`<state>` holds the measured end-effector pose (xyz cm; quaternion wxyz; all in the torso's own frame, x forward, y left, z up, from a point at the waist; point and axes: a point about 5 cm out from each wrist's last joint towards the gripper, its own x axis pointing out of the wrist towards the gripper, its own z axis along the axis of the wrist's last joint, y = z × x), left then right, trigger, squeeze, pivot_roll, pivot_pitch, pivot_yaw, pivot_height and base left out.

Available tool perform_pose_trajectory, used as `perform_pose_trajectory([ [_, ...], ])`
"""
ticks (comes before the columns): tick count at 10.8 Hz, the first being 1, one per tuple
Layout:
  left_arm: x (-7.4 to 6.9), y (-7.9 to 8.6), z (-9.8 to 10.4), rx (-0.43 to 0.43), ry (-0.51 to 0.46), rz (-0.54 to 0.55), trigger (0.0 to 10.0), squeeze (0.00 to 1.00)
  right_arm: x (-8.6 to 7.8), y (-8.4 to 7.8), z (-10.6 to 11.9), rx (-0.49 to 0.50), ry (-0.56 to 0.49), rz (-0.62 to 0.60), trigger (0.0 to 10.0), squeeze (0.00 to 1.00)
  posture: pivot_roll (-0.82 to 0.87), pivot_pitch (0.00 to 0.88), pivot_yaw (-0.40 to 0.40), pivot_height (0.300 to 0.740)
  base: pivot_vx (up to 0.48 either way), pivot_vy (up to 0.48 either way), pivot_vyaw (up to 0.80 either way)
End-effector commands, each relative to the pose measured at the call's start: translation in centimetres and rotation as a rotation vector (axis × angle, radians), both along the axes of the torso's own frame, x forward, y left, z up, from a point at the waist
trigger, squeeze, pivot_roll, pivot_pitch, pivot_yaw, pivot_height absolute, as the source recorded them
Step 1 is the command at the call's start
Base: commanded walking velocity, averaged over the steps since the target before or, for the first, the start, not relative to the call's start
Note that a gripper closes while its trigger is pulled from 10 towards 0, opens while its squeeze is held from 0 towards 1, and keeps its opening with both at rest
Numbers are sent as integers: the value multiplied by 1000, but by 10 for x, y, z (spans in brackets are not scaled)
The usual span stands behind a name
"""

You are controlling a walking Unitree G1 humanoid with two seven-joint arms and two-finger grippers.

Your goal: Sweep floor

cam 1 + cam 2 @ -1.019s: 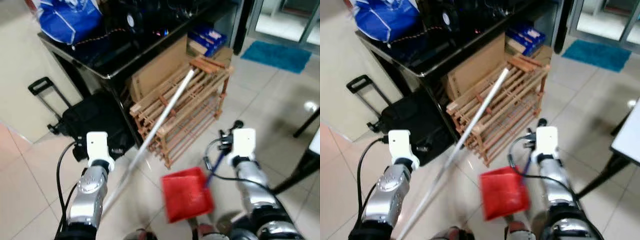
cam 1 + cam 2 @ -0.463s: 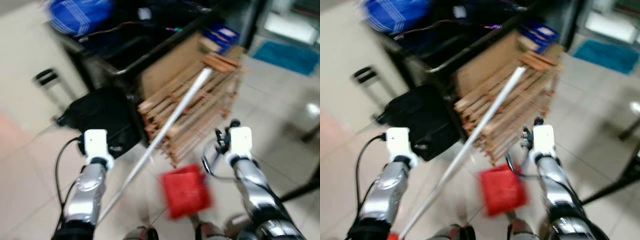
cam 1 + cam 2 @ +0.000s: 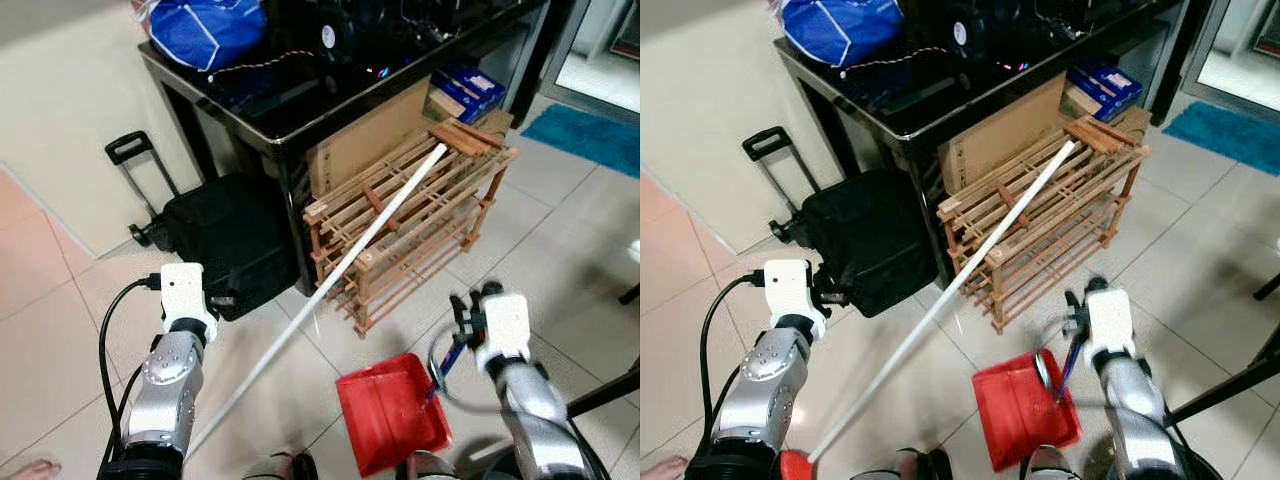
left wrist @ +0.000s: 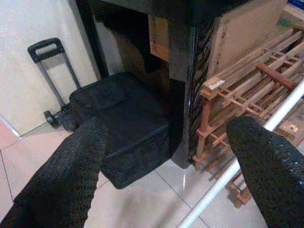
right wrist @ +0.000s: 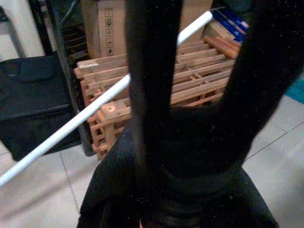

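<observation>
Looking at the left gripper [image 4: 166, 156] through its wrist cam: fingers [image 4: 66, 175] spread wide apart, nothing between them, touching nothing. Past them I get the black bag [image 4: 123, 118] on the tiles and the black table's leg [image 4: 183, 95] beside it.

Right gripper [image 5: 199, 95]: the two fingers [image 5: 147, 85] stand apart with a dark mass filling the base of the gap. I can't tell from this whether they're clamped on anything. In the head view the right arm [image 3: 520, 390] sits just beside the red dustpan [image 3: 390, 415], with the dustpan's dark handle [image 3: 447, 362] running up toward the wrist. Contact is hidden there.

Broom: white pole [image 3: 350, 260] runs diagonally, top end in the air above the wooden rack [image 3: 420, 215], lower end down near my left side, where a red fitting [image 3: 792, 465] shows at the frame's bottom edge. The pole passes between the two arms; the left arm [image 3: 175, 385] is beside it, not touching.

Dustpan hangs tilted above the floor tiles [image 3: 60, 330] in front of the rack, mouth facing my side.

Surroundings: cardboard box [image 3: 375, 135] under the black table [image 3: 300, 100], behind the rack. Blue bag [image 3: 205, 30] on the tabletop. Trolley handle [image 3: 130, 150] sticks up by the black bag near the wall. Blue mat [image 3: 590, 135] on the floor far right.
</observation>
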<state>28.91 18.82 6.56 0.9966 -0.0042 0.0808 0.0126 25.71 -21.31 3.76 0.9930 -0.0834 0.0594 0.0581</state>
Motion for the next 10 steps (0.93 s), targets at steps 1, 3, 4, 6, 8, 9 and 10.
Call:
perform_pose_trajectory([
  [1,-1,8,0,10,2,21,10000,0,1,7,11,17,-38,29,10000,0,-158,147,137,740,0,0,0],
  [3,-2,11,0,13,1,23,10000,0,-7,12,17,29,-43,55,10000,0,-162,154,134,740,122,0,0],
  [4,-3,12,-1,14,3,25,10000,0,-10,12,18,30,-40,56,10000,0,-164,158,134,740,281,0,0],
  [6,-4,10,-2,13,6,21,10000,0,-7,9,29,36,-52,32,10000,0,-166,162,136,740,283,0,0],
  [8,-4,10,-2,13,8,18,10000,0,-1,8,40,44,-81,16,10000,0,-167,164,139,740,285,0,0],
  [9,-3,10,-2,15,11,15,10000,0,2,8,42,44,-86,11,10000,0,-167,164,137,740,285,0,0],
  [10,-3,9,-2,13,11,14,10000,0,1,8,43,45,-77,10,10000,0,-166,164,135,740,292,0,0],
])
